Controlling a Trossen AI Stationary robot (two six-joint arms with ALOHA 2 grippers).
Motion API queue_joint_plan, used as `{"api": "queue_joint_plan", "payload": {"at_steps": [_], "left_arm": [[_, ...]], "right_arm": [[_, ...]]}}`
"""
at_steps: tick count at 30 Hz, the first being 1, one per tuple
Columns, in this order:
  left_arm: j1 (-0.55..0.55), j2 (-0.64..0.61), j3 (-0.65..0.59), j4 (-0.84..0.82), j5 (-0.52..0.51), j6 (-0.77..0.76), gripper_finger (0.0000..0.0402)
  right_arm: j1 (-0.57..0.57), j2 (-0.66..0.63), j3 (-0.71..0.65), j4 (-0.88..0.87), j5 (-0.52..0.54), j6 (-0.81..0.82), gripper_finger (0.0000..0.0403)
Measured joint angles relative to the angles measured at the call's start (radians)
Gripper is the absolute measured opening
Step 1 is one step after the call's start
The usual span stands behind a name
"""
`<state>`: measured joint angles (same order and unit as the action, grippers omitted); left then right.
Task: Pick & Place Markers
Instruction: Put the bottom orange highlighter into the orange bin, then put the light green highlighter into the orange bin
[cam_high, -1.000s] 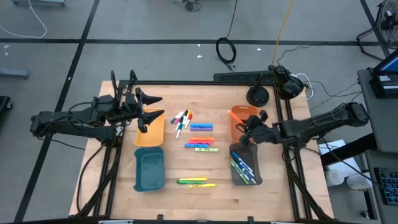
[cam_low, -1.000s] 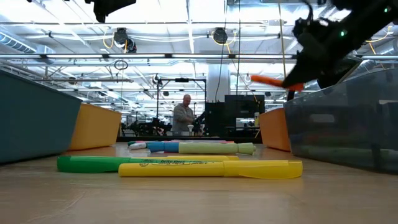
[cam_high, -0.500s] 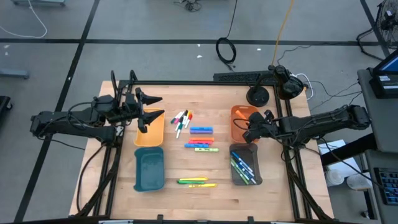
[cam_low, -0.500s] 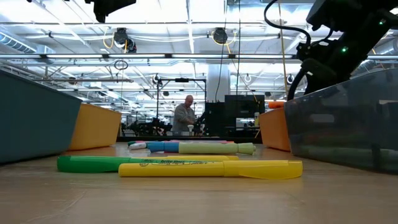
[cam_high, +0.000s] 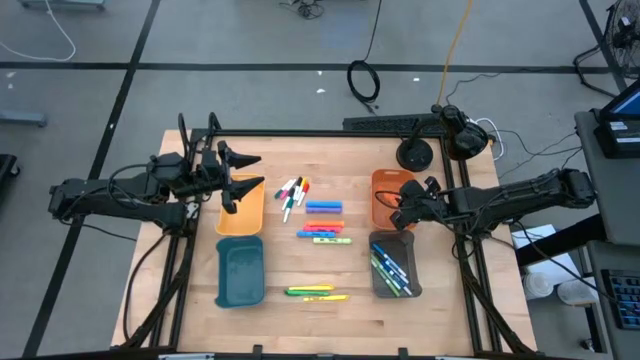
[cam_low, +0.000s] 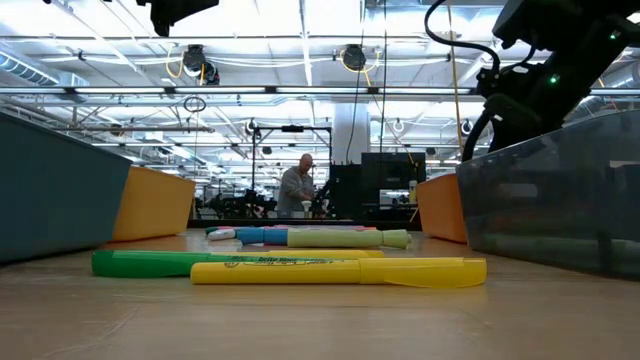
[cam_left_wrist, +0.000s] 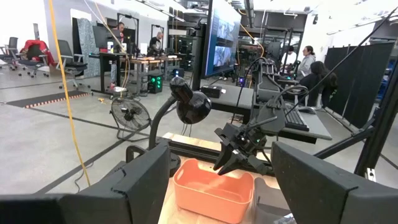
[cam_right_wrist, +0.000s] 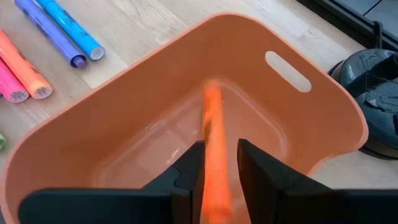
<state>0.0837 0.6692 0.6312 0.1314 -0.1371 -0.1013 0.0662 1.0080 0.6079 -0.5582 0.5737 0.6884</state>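
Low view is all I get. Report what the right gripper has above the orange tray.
Observer: An orange marker is at the right gripper, pointing down into the orange tray. I cannot tell whether it is gripped.
Operator: Give me the tray's contents.
Observer: The right wrist view shows nothing else in the part of the tray it sees.
Operator: Now the left gripper.
Observer: The left gripper hangs open above the yellow tray.
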Motion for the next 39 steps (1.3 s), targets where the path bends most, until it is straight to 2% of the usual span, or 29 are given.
{"api": "queue_joint_plan", "payload": {"at_steps": [11, 18, 21, 25, 29, 33, 36, 39], "left_arm": [[0.000, 0.000, 0.000, 0.000, 0.000, 0.000, 0.0282], [0.000, 0.000, 0.000, 0.000, 0.000, 0.000, 0.0282], [0.000, 0.000, 0.000, 0.000, 0.000, 0.000, 0.0282], [0.000, 0.000, 0.000, 0.000, 0.000, 0.000, 0.0282], [0.000, 0.000, 0.000, 0.000, 0.000, 0.000, 0.0282], [0.000, 0.000, 0.000, 0.000, 0.000, 0.000, 0.0282], [0.000, 0.000, 0.000, 0.000, 0.000, 0.000, 0.0282], [0.000, 0.000, 0.000, 0.000, 0.000, 0.000, 0.0282]], "right_arm": [[0.000, 0.000, 0.000, 0.045, 0.001, -0.040, 0.0086], [0.035, 0.000, -0.013, 0.335, -0.004, -0.261, 0.0087], [0.068, 0.001, -0.050, 0.493, -0.068, -0.366, 0.0093], [0.102, 0.017, -0.067, 0.619, -0.144, -0.386, 0.0123], [0.129, 0.062, -0.067, 0.710, -0.187, -0.408, 0.0171], [0.171, 0.147, -0.067, 0.882, -0.213, -0.527, 0.0216], [0.198, 0.222, -0.037, 0.944, -0.212, -0.592, 0.0229], [0.201, 0.306, 0.030, 0.903, -0.211, -0.587, 0.0228]]}}
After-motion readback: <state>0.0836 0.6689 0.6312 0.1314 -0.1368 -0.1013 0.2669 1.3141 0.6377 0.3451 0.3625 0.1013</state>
